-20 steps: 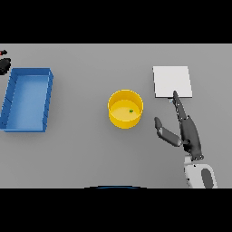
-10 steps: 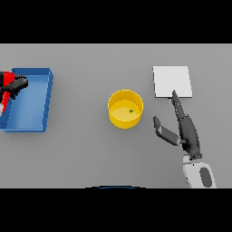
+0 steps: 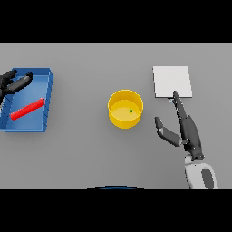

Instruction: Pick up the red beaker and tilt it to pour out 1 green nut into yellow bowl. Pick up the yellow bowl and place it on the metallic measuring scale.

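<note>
Red beaker (image 3: 28, 109) released into blue bin (image 3: 47, 102) | left hand (image 3: 13, 83) edge-cropped, fingers relaxed | right hand (image 3: 183, 129) spread

A round yellow bowl (image 3: 125, 108) stands at the middle of the grey table (image 3: 86, 154) with one small green nut (image 3: 131, 110) inside it, and a flat square metallic measuring scale (image 3: 171, 81) lies well apart to its right. The right hand (image 3: 187, 129) rests in front of the scale with straight fingers, its fingertips just at the scale's near edge. At the far left, a slim red beaker (image 3: 28, 109) lies on its side in a blue rectangular tray (image 3: 49, 97), with the left hand (image 3: 12, 83) open over the tray's far corner.
</note>
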Controlling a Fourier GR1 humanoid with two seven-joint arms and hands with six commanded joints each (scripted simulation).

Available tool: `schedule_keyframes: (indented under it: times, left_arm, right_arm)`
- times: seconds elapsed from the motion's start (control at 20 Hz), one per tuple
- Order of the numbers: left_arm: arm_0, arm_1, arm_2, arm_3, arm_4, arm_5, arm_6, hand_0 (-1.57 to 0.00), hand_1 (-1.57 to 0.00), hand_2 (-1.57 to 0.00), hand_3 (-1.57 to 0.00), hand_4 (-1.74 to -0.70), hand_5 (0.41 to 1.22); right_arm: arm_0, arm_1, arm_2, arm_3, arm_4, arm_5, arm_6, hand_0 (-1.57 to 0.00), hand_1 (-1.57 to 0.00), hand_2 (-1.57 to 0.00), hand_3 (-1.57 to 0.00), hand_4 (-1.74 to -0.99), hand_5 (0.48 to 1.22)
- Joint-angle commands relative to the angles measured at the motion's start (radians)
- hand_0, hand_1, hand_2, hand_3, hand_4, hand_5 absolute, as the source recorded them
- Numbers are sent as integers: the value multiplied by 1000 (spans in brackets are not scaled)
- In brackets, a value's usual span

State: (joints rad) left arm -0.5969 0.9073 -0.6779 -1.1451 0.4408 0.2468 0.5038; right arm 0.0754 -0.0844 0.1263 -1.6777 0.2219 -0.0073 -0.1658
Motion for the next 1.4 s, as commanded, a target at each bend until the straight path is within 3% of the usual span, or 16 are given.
schedule_keyframes:
  times: [0.0, 0.2, 0.3, 0.45, 0.6, 0.85, 1.05, 1.15, 1.35]
  left_arm:
    - [-9, -5, 3, 16, -8, 7, -10, -167, -147, -140, -118, -724, 647]
    - [0, 1, 9, 4, -30, 62, -47, -68, -60, -57, -48, -708, 658]
    - [7, 1, 24, -1, -25, 80, -80, -43, -38, -36, -30, -711, 674]
    - [10, 1, 22, -11, -31, 99, -83, -22, -19, -18, -15, -710, 689]
    - [13, -16, 25, -13, -20, 96, -109, -11, -9, -9, -7, -719, 670]
    - [-1, -27, 27, -3, -13, 86, -106, -3, -2, -2, -2, -715, 669]
    - [10, -18, 29, -19, -4, 87, -100, -1, 0, 0, 0, -714, 682]
    - [9, -13, 36, -11, 1, 82, -103, 0, 0, 0, 0, -719, 684]
    - [21, -20, 40, -6, 7, 78, -132, 1, 1, 1, 1, -722, 688]
  right_arm:
    - [0, 0, 1, -1, 3, -2, 2, 1, 1, 1, 1, -1164, 688]
    - [2, -1, 13, -8, 43, -22, 38, 1, 1, 1, 1, -1175, 672]
    - [-11, -21, 34, -16, 82, -14, 46, 1, 1, 1, 1, -1146, 691]
    - [-66, -100, 74, -8, 125, 70, 28, 1, 1, 1, 1, -1153, 728]
    - [-180, -203, 144, 28, 266, 135, 83, 1, 1, 1, 1, -1204, 708]
    - [-373, -321, 315, 97, 491, 242, 20, 1, 1, 1, 1, -1232, 702]
    - [-495, -362, 401, 172, 571, 328, -26, 1, 1, 1, 1, -1213, 705]
    - [-547, -366, 440, 211, 601, 355, -53, 1, 1, 1, 1, -1212, 705]
    - [-629, -342, 514, 319, 656, 405, -50, 1, 1, 1, 1, -1223, 704]
